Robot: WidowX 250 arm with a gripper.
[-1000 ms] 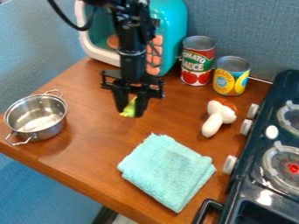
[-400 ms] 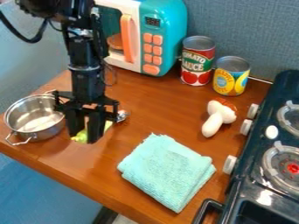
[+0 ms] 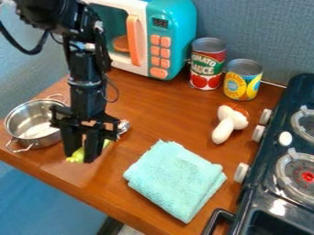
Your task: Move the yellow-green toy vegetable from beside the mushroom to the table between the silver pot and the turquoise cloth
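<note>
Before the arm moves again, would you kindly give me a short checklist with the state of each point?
1. Green utensil between the fingers of the gripper: ok.
2. Grip firm enough to move it: cannot tell.
3. Pot upright on the table: ok.
4. Gap between gripper and pot: cannot tell, they overlap in view.
5. Folded cloth apart from the gripper: ok.
6. Red-labelled can upright: ok.

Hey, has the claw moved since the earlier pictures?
Yes. Judged against the metal pot, which sits in the same spot, the claw has moved left and down in the view, ending up near the pot's right side.
</note>
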